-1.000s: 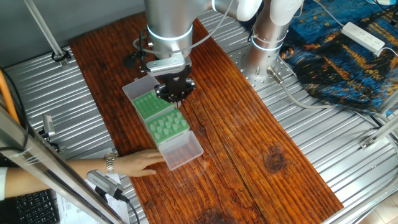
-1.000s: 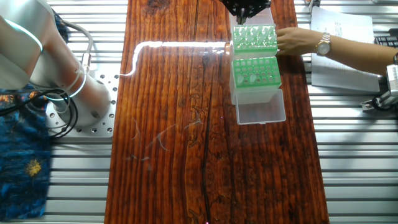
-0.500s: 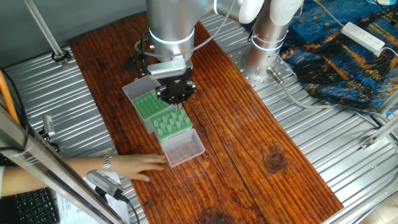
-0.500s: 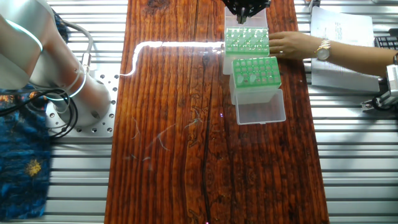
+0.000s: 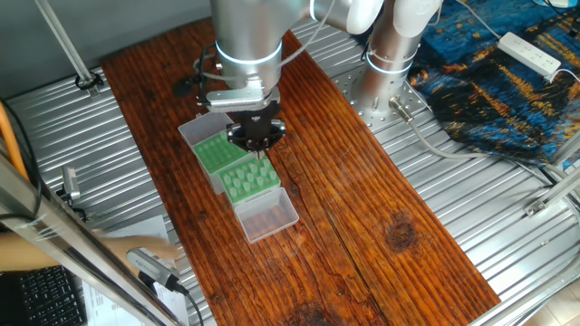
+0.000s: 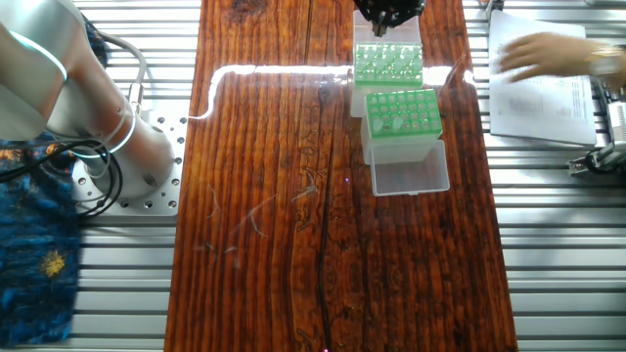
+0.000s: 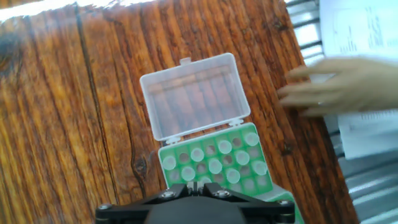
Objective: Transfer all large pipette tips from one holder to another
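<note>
1. Where the dark red-brown wooden plank [image 5: 344, 181] runs from upper left to lower right in one fixed view, it lies on a table [image 5: 471, 226] of ribbed metal slats; the grain is strongly streaked, with a knot toward the lower right.
2. Two green racks sit on the plank just left of frame centre in that view: the upper rack [image 5: 217, 152] and the lower rack [image 5: 250, 180], close together, each with a clear lid [image 5: 268, 217] folded open.
3. Pale-green tips [image 7: 214, 165] stand wide ends up in the lower rack, filling some holes; in the hand view this rack is at bottom centre, its lid above it.
4. Black fingers [image 5: 256, 139] hang over the join of the two racks; they are closed together, and the hand view shows the black hand body at the bottom edge.
5. A blue patterned cloth [image 5: 507, 72] with a white power strip [image 5: 530, 52] fills the upper right of one fixed view.
6. A person's hand [image 6: 538, 54] is blurred over papers [image 6: 538, 93] at the upper right of the other fixed view, apart from the racks.
7. A bright glare streak [image 6: 279, 69] crosses the plank in the upper half of that view.
</note>
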Robot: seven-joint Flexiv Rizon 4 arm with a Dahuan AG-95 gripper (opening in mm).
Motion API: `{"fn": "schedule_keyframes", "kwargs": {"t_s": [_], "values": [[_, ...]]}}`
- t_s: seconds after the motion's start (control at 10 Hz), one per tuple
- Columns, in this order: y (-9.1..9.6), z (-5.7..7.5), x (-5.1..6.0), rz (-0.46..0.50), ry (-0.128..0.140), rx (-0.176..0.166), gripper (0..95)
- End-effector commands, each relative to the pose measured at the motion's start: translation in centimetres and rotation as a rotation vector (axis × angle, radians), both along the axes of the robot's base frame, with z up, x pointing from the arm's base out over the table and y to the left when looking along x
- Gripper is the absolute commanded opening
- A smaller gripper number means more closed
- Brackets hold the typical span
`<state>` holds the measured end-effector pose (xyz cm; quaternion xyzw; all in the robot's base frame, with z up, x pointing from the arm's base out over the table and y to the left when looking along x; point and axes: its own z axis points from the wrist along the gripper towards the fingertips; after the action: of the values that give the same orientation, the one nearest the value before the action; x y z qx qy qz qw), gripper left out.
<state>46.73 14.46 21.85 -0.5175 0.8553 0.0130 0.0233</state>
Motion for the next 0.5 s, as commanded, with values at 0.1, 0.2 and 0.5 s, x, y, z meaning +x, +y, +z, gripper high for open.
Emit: {"fn": "schedule_keyframes", "kwargs": {"t_s": [0.1, 0.2, 0.5], "values": [[0.39, -0.31, 0.13, -0.308, 0.024, 0.002, 19.0], [0.39, -0.32, 0.13, -0.388, 0.031, 0.007, 19.0], [0.56, -0.51, 0.23, -0.481, 0.046, -0.018, 19.0]]}}
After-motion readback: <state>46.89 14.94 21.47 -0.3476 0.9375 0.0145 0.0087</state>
